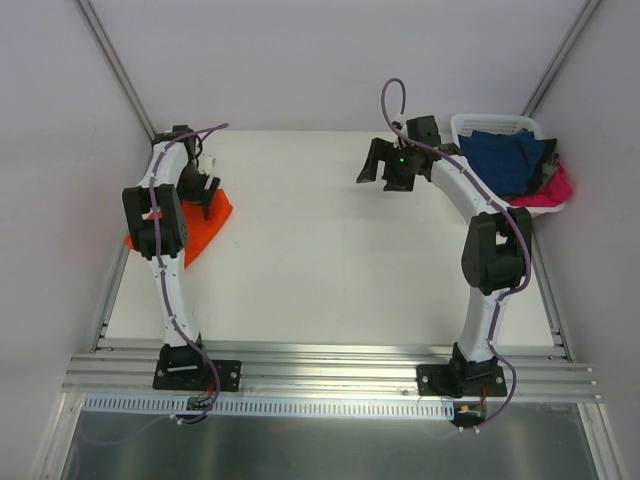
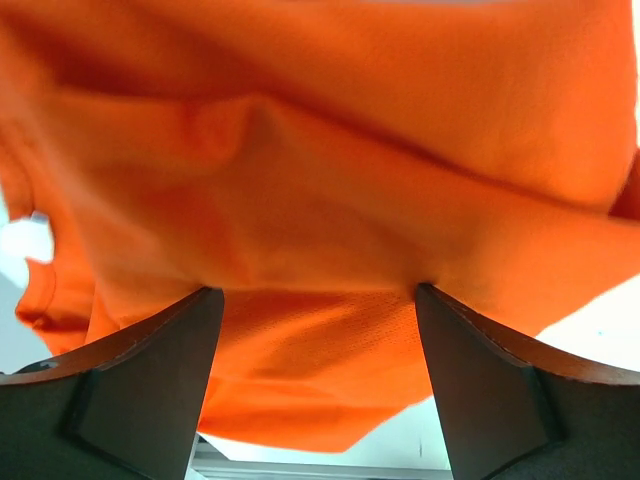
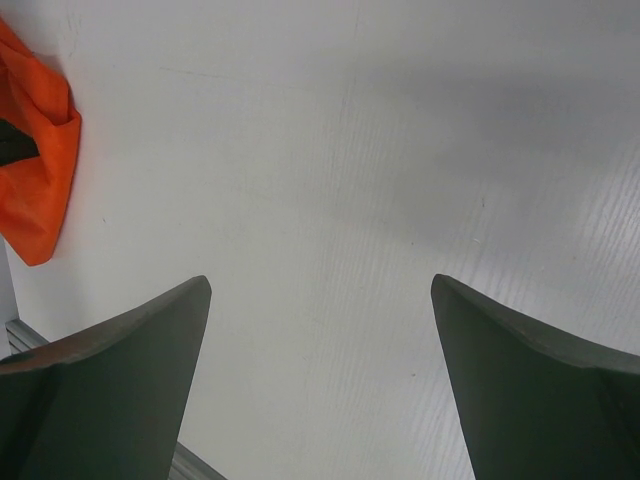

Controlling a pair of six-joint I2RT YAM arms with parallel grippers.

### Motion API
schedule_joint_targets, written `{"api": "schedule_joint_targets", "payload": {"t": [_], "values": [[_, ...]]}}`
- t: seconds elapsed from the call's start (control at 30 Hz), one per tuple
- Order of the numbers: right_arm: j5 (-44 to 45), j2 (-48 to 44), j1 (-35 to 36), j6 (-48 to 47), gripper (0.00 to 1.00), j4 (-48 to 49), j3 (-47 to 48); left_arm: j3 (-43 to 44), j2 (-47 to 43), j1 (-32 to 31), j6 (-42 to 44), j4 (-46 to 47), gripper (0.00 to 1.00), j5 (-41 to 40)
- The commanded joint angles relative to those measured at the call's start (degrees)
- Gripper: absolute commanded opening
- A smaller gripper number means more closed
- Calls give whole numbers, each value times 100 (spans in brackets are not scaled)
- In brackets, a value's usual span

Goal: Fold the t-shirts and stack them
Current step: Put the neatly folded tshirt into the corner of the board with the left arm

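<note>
Orange soft cloth t-shirt (image 1: 212, 226) lies bunched at the left edge of the white table (image 1: 330, 270). It looks light and limp, best pinched at a hem or fold. The left gripper (image 2: 317, 293) is spread wide over it, perhaps touching. The right gripper (image 3: 320, 285) is wide, empty and well apart.

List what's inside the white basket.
The white basket holds a navy t-shirt on top and a hot pink t-shirt showing under it. Anything beneath is covered.

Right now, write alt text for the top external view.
Over a white table, the left tool is open above an orange t-shirt; the right tool hangs open beside a basket holding a navy t-shirt and a pink t-shirt.
</note>
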Motion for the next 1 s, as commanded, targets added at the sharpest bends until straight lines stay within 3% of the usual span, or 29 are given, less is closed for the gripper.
{"api": "schedule_joint_targets", "payload": {"t": [0.0, 0.13, 0.23, 0.4, 0.97], "values": [[27, -244, 0, 40, 97, 77, 181, 595, 454, -94, 29, -456, 79, -123], [62, -253, 0, 13, 97, 33, 163, 1867, 1132, -85, -190, -1018, 79, 0], [97, -297, 0, -22, 97, 24, 119, 2344, 1475, -77, -270, -1230, 79, 96], [158, -349, 0, -110, 97, -38, 84, 2311, 1625, 116, -920, -1370, 78, 666], [369, -710, 123, -356, 97, 15, -241, 2012, 1502, 1048, -1290, -1432, 78, 764]]}}
